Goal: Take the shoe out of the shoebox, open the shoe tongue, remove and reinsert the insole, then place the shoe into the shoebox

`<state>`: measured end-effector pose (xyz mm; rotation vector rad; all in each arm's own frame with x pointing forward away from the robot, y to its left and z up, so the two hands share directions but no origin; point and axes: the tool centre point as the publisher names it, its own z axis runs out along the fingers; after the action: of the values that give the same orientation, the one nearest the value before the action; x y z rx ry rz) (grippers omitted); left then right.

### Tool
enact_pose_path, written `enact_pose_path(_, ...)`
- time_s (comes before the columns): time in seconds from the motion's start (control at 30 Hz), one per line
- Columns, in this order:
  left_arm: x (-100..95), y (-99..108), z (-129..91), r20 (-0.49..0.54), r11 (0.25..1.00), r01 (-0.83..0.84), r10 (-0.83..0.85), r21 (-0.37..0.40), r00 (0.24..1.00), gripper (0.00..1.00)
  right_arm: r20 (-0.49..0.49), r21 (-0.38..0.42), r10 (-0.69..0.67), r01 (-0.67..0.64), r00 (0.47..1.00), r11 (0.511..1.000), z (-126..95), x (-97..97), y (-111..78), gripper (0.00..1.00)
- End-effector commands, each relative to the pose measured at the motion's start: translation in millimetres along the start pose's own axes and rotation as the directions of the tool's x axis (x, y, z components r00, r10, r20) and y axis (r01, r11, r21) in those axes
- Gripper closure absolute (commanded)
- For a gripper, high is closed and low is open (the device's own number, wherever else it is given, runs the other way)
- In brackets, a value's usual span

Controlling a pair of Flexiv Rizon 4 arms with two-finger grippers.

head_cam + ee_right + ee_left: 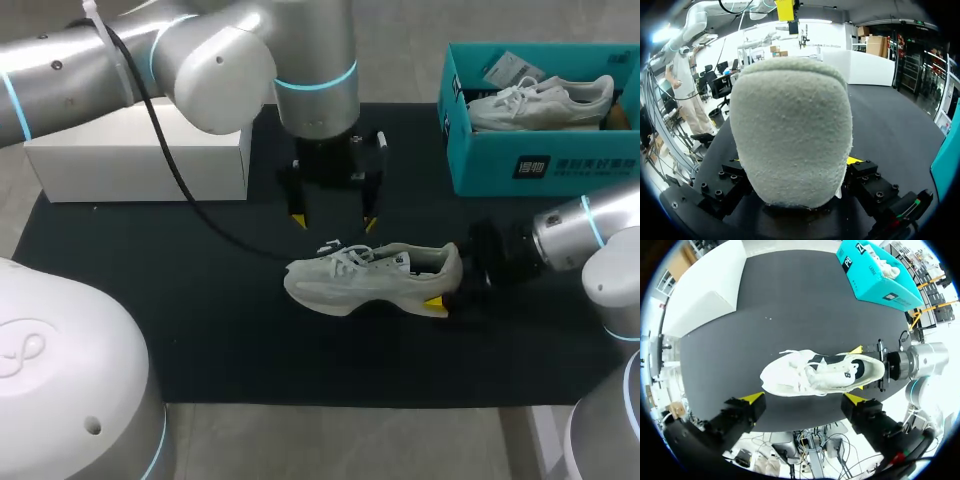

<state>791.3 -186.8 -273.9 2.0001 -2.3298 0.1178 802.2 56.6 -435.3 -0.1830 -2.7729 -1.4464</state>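
Observation:
A pale grey-white shoe (370, 275) lies on its sole in the middle of the black mat (150, 300), toe pointing left. My right gripper (445, 285) is shut on its heel from the right, one yellow fingertip (436, 304) showing at the near side. In the right wrist view the fuzzy heel (790, 125) fills the space between the fingers. My left gripper (334, 220) hangs open just behind and above the laces, touching nothing; its view looks straight down on the shoe (815, 372). The teal shoebox (520, 150) stands at the back right.
A second white shoe (540, 100) lies inside the teal shoebox (875, 275). A white box (140, 160) stands at the back left of the mat. The mat's front and left parts are bare.

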Motion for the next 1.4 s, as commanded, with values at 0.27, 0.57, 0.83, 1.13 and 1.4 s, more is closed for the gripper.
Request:
enact_pose_path(0.27, 31.3, 1, 46, 0.037, 0.998, -0.051, 0.052, -0.044, 0.998, 0.00, 0.003, 0.002, 0.000, 0.000, 1.000, 1.000, 5, -1.1, -1.8, 1.00)
enact_pose_path(0.57, 47.7, -9, 74, 0.017, 0.988, -0.148, 0.149, -0.046, 0.989, 0.00, 0.003, 0.002, 0.000, 0.000, 1.000, 1.000, 5, -1.1, -1.8, 1.00)
enact_pose_path(0.83, 64.7, -21, 78, 0.026, 0.984, -0.177, 0.178, -0.017, 0.984, 0.00, 0.003, 0.002, 0.000, 0.000, 1.000, 1.000, 5, -1.1, -1.8, 1.00)
enact_pose_path(1.13, 79.5, -28, 86, 0.070, 0.979, -0.202, 0.203, -0.018, 0.977, 0.00, 0.003, 0.002, 0.000, 0.000, 1.000, 1.000, 5, -1.1, -1.8, 1.00)
enact_pose_path(1.4, 73.7, -30, 96, 0.144, 0.982, -0.187, 0.189, -0.031, 0.971, 0.00, 0.003, 0.002, 0.000, 0.000, 1.000, 1.000, 5, -1.1, -1.8, 1.00)
